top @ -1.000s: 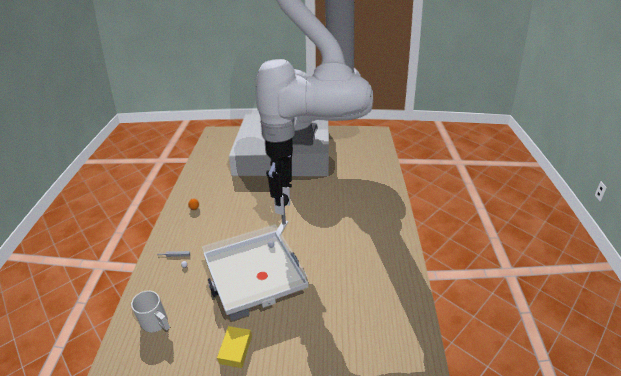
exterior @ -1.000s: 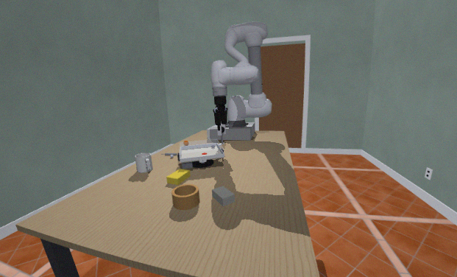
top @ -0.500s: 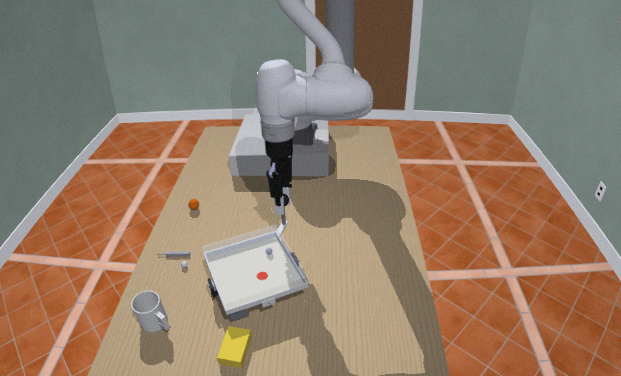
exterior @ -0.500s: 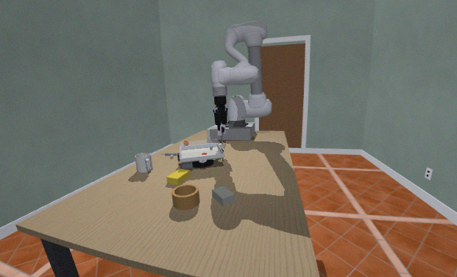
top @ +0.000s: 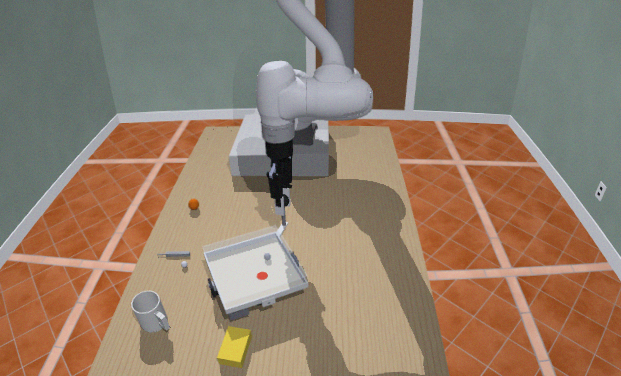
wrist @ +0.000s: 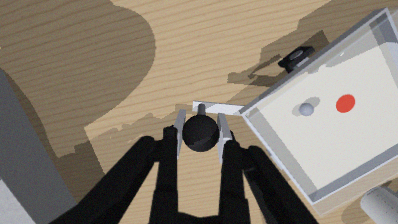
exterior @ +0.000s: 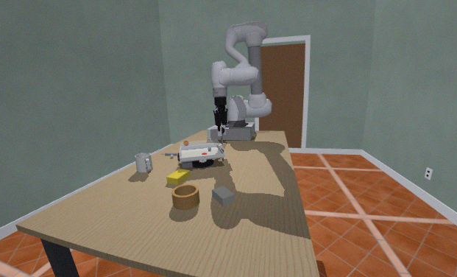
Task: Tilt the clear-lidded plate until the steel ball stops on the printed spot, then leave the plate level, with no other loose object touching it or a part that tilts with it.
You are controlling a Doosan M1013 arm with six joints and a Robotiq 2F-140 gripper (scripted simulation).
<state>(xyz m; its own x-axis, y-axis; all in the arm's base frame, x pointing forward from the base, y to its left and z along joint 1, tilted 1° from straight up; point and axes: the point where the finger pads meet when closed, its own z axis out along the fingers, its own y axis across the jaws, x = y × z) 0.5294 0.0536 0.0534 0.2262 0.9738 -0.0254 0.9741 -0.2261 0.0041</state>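
Note:
The clear-lidded plate is a white square tray with grey walls, tilted, its far corner raised. It shows in the exterior view and the wrist view too. The steel ball lies inside, a little short of the red printed spot; in the wrist view the ball sits left of the spot. My gripper is shut on the black knob handle on a tab at the plate's far corner, also seen in the top view.
An orange ball, a small grey bar and a small pale ball lie left of the plate. A white mug and a yellow block are nearer. A wooden ring and a grey block sit farther out.

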